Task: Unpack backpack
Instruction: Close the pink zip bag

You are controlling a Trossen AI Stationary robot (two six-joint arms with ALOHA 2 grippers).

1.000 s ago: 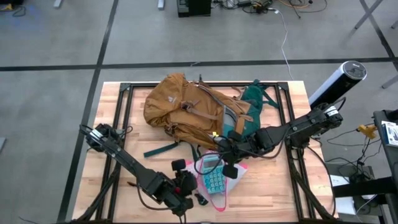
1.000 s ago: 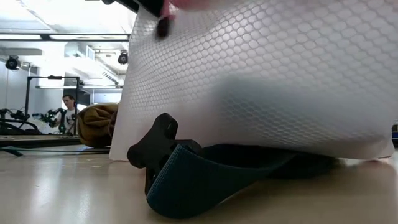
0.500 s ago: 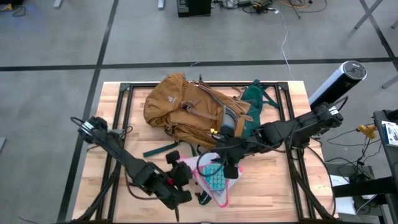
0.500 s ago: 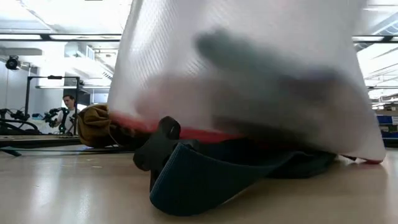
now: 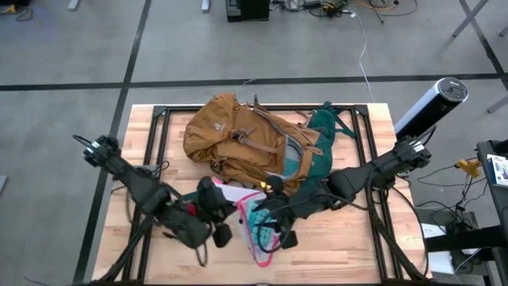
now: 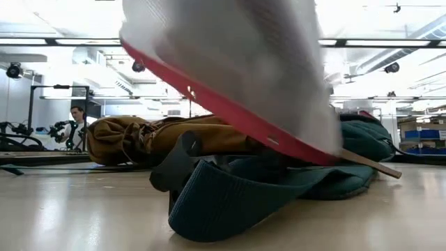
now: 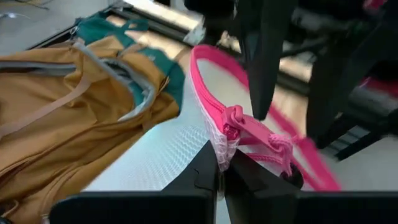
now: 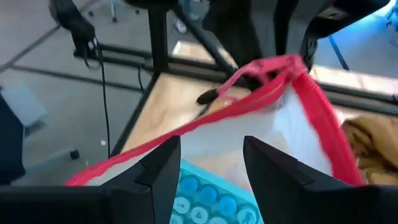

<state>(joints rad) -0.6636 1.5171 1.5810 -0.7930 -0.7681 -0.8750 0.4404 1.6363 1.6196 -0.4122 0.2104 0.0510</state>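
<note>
Left tool (image 7: 219,163) is pinched tight on the pink-zippered edge of the clear mesh pouch (image 5: 255,225), lifted off the near tabletop (image 5: 349,254). Right tool (image 5: 274,221) sits just beside it at the pouch mouth, fingers (image 8: 158,168) parted, gripping nothing visible; the turquoise keypad-like item (image 8: 205,199) lies inside, right below them, so the right arm is nearer. Mustard-tan fabric backpack (image 5: 238,139) lies farther back, long axis across the tabletop. Pouch contents mostly hidden; low view blocked by the pouch.
</note>
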